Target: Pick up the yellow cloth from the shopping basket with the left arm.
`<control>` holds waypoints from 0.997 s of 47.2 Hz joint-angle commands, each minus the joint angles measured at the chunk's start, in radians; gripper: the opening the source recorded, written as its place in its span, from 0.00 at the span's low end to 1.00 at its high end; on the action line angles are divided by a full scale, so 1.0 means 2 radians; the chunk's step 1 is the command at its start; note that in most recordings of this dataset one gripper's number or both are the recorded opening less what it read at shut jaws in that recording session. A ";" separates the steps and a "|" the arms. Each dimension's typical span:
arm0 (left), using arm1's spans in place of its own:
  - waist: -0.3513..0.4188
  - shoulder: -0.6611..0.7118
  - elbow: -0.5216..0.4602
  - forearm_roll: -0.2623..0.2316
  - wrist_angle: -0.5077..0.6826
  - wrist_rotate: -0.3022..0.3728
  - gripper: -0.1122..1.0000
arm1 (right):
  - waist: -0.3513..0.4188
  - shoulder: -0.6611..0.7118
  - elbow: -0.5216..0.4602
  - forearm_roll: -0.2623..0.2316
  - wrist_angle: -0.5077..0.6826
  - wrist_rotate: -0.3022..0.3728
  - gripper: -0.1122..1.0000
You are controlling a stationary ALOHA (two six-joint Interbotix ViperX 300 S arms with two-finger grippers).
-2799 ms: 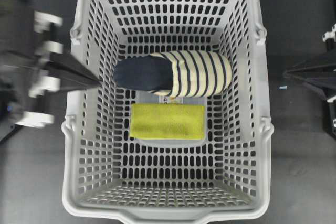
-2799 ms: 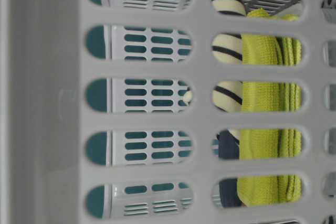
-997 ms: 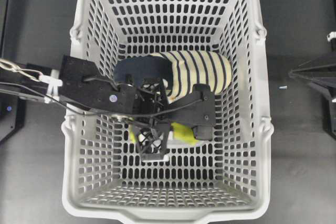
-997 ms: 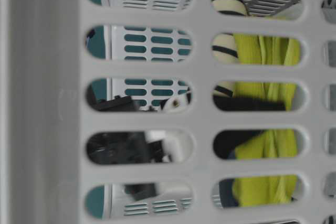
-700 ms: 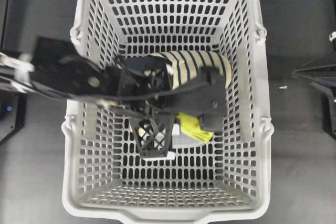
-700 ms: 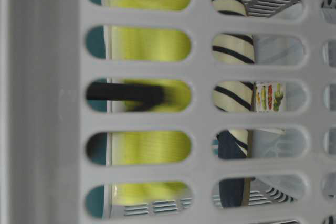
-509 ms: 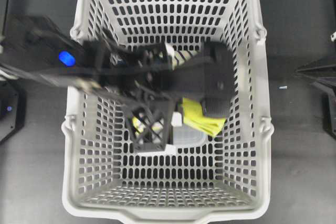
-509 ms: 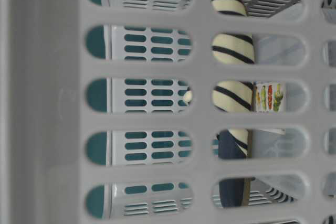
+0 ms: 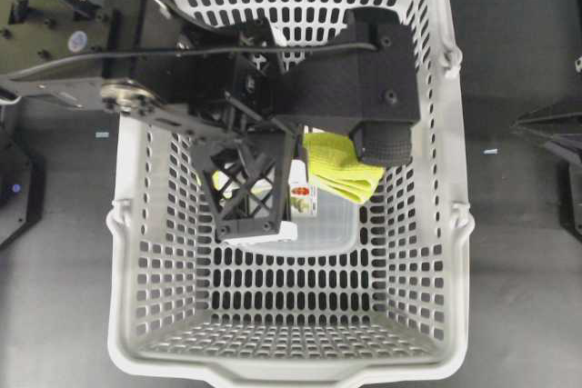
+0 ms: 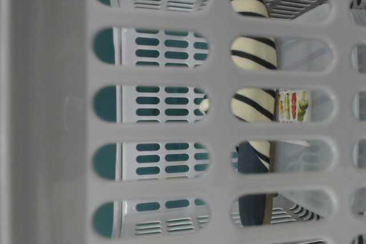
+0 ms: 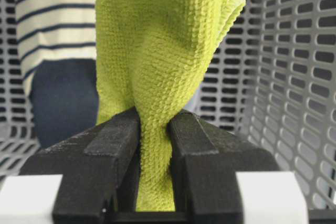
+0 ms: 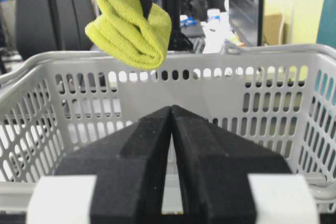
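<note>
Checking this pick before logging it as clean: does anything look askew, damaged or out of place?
Nothing stands out. The left hand pinches the yellow cloth, which hangs bunched above the shopping basket rim. The striped slipper lies on the basket floor beside a small printed label.

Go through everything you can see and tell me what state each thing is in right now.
yellow cloth: pinched, hanging folded above the basket rim.
left gripper: shut on the cloth.
right gripper: shut, empty, outside the basket.
shopping basket: upright.
striped slipper: lying on the basket floor.
</note>
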State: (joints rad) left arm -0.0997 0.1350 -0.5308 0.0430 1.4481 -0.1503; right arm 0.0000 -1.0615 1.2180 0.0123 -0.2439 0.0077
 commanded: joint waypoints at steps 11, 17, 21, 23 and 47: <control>0.007 -0.006 -0.012 0.001 0.001 0.000 0.21 | 0.001 0.003 0.000 0.002 -0.003 0.000 0.10; 0.009 -0.006 -0.012 0.001 0.002 0.000 0.21 | 0.001 0.003 -0.001 0.002 -0.003 0.000 0.10; 0.011 -0.005 -0.011 0.001 0.002 0.001 0.21 | 0.001 0.003 -0.001 0.002 -0.001 0.000 0.10; 0.011 -0.005 -0.012 0.001 0.002 0.001 0.21 | 0.001 0.003 0.000 0.002 0.000 0.000 0.10; 0.012 -0.001 -0.007 0.001 0.008 0.001 0.21 | -0.003 0.003 0.000 0.002 0.001 -0.001 0.10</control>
State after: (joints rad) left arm -0.0767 0.1488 -0.5308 0.0414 1.4650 -0.1488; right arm -0.0031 -1.0615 1.2257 0.0107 -0.2378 0.0077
